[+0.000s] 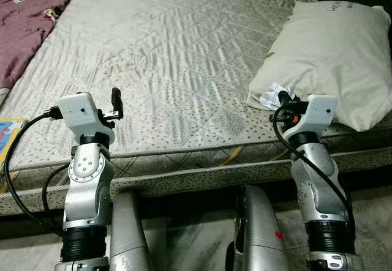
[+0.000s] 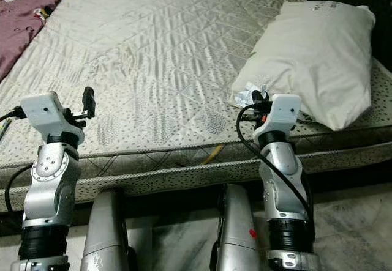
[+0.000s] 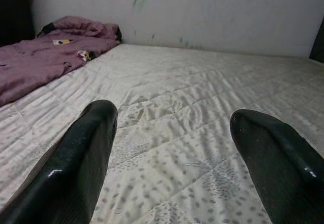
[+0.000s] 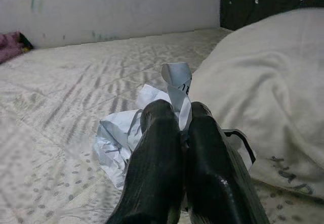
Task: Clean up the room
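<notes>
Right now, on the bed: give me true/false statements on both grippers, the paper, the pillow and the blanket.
1. The right gripper is shut on the crumpled paper. True.
2. The left gripper is shut on the purple blanket. False: it is open above bare mattress, apart from the blanket.
3. The crumpled paper is held up beside the white pillow. True.
4. The pillow is on the robot's left. False: it is on its right.
5. The blanket covers the whole mattress. False: it is bunched at the far left.
</notes>
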Tool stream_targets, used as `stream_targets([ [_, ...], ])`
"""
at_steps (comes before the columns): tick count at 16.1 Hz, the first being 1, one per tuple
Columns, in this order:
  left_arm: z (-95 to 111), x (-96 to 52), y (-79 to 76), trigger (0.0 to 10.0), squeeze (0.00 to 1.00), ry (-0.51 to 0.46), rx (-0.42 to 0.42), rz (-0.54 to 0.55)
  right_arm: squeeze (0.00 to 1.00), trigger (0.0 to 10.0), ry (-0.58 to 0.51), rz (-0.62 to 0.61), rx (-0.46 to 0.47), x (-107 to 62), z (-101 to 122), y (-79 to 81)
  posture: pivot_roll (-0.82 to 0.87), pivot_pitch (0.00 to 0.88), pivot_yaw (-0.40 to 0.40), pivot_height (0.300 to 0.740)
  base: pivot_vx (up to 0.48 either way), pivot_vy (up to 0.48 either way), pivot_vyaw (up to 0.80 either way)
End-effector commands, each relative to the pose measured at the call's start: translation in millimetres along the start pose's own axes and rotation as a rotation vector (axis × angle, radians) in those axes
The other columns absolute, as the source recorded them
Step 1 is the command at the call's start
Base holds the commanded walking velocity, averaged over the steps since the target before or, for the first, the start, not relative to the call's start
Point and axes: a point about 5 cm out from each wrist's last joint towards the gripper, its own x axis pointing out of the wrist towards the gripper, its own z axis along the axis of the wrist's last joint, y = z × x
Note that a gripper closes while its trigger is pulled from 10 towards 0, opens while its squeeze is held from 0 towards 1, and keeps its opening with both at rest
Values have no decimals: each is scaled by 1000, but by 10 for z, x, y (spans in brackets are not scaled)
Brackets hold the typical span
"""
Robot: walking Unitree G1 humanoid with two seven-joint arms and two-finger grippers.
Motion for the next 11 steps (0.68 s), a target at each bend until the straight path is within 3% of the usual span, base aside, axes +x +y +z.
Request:
stream_targets([
  [1,-11,16,74,10000,0,3,10,23,0,10000,-24,10,24,18,71,56,-137,0,28,487,0,0,0],
  [8,-31,-24,108,10000,0,0,11,43,0,10000,-62,72,81,124,175,272,-125,0,21,487,0,0,0],
  [11,-103,-44,110,10000,0,31,19,37,0,10000,-80,84,102,130,218,342,-137,0,43,521,0,0,0],
])
